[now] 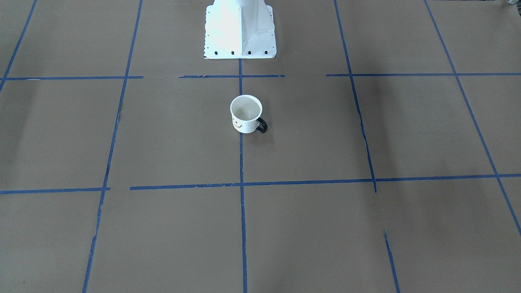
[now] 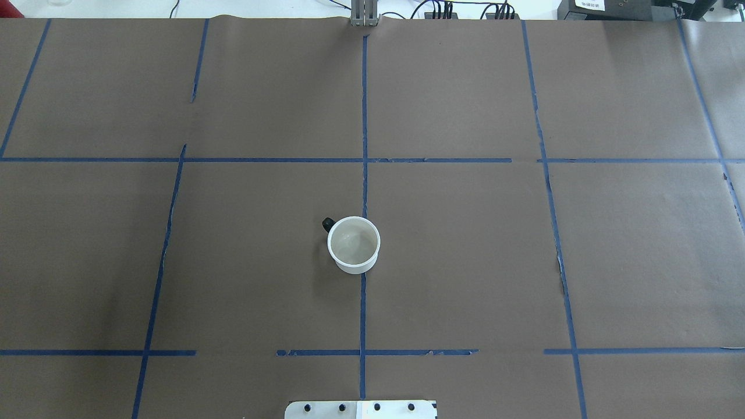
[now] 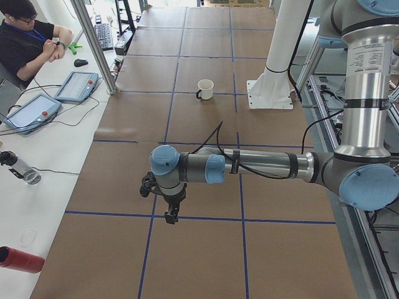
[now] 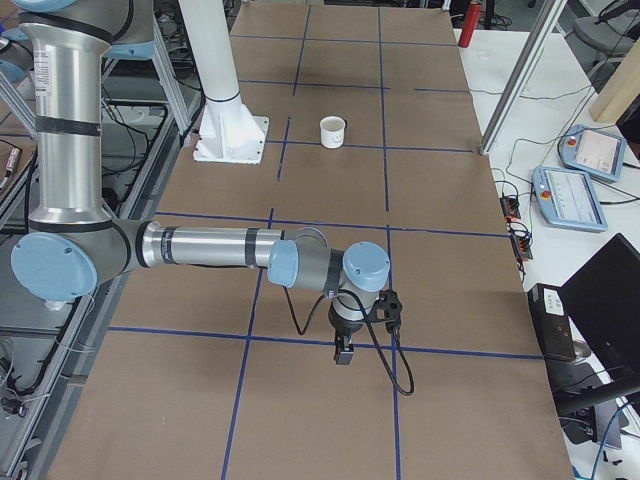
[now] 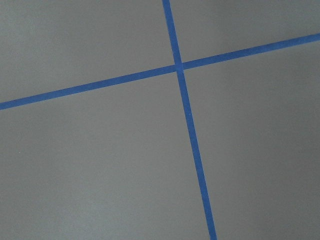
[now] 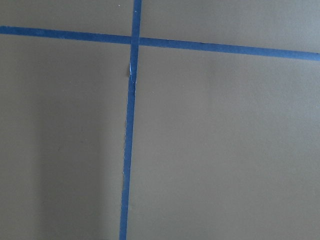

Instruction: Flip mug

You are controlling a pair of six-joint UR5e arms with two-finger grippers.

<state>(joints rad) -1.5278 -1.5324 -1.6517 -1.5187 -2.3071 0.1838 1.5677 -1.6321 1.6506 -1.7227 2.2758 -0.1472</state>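
The white mug (image 1: 245,116) stands upright, mouth up, on the brown table near the robot's base. Its black handle (image 1: 261,126) and smiley face show in the front-facing view. It also shows in the overhead view (image 2: 353,244), the exterior left view (image 3: 205,89) and the exterior right view (image 4: 332,131). My left gripper (image 3: 170,217) hangs above the table far from the mug, at the table's left end. My right gripper (image 4: 343,352) hangs likewise at the right end. Both show only in side views, so I cannot tell whether they are open or shut. Both wrist views show only paper and blue tape.
The white robot pedestal (image 1: 240,30) stands just behind the mug. Blue tape lines grid the brown paper. An operator (image 3: 28,43) sits by tablets (image 3: 76,85) on the side bench. A red bottle (image 3: 22,258) stands there. Pendants (image 4: 585,195) lie on the side bench.
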